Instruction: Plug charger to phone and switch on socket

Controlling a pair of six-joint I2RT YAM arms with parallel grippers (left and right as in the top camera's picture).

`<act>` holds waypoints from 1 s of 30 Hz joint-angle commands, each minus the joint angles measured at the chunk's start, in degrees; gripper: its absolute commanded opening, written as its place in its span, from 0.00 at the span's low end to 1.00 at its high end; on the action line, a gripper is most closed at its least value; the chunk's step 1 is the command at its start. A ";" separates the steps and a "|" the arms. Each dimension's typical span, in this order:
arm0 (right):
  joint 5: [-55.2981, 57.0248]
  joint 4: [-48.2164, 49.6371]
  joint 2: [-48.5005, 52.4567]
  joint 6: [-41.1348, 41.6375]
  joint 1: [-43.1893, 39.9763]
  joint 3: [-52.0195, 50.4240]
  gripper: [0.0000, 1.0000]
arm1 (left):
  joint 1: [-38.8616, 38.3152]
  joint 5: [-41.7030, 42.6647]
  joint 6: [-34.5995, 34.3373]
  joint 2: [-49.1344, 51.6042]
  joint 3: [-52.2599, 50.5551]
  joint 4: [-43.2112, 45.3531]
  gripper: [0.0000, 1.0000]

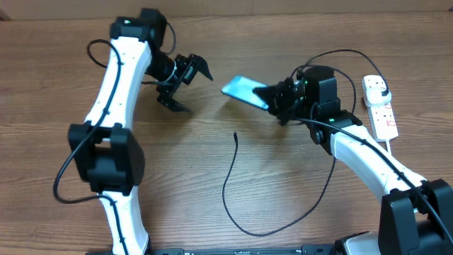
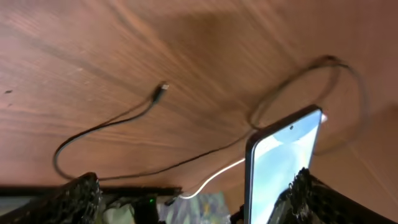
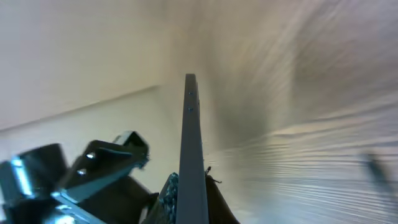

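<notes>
Behind my right pincer, socket [image 1: 382, 110]: white strip well apart, switch left for last, I judge.
Right arm: elbow folded, wrist reaching left.
Phone [image 1: 244, 90]: gripped by one end in my right pincer [image 1: 271, 95], raised and tilted, likely to meet the plug.
Left pincer [image 1: 187, 85]: wide, empty, facing the phone.
Charger tip [image 1: 235, 138]: on the table [image 1: 42, 92] below both pincers, untaken.

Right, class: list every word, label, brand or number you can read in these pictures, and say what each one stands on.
No text can be read in any view.
On the socket: red markings on its top face, too small to read.
On the phone: the screen is lit, but no legible words or numbers show.
</notes>
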 commanded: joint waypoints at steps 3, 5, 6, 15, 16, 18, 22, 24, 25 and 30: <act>-6.14 8.94 -0.35 20.31 0.09 0.87 0.04 | -0.87 -5.73 -4.11 -11.04 1.27 3.85 1.00; -6.91 10.97 -0.35 24.06 0.11 0.87 0.04 | -0.96 -6.25 -5.22 -12.68 1.27 5.31 1.00; -7.34 12.33 -0.35 25.88 0.09 0.87 0.04 | -0.96 -6.34 -5.70 -13.55 1.27 6.43 1.00; -8.17 19.71 -0.35 36.74 0.13 0.87 0.04 | -4.94 -13.90 -9.11 -15.17 1.20 12.68 1.00; -8.15 20.04 -0.35 37.27 0.13 0.87 0.04 | -6.16 -14.47 -8.83 -15.17 1.20 13.53 1.00; -7.50 20.55 -0.35 37.40 -0.09 0.87 0.04 | -7.89 -14.56 -6.91 -15.17 1.20 15.89 1.00; -5.88 20.44 -0.35 37.35 -0.46 0.87 0.04 | -8.90 -13.55 -6.29 -15.13 0.94 16.57 1.00; -5.86 20.41 -0.35 37.16 -1.01 0.87 0.04 | -7.98 -12.11 -4.33 -15.13 0.26 16.83 1.00; -5.88 20.39 -0.33 36.92 -1.33 0.87 0.04 | -7.48 -11.37 -3.32 -15.15 -0.24 17.07 1.00; -6.10 19.45 -0.35 33.88 -2.49 0.87 0.04 | -3.87 -3.37 1.38 -15.17 -4.68 21.33 1.00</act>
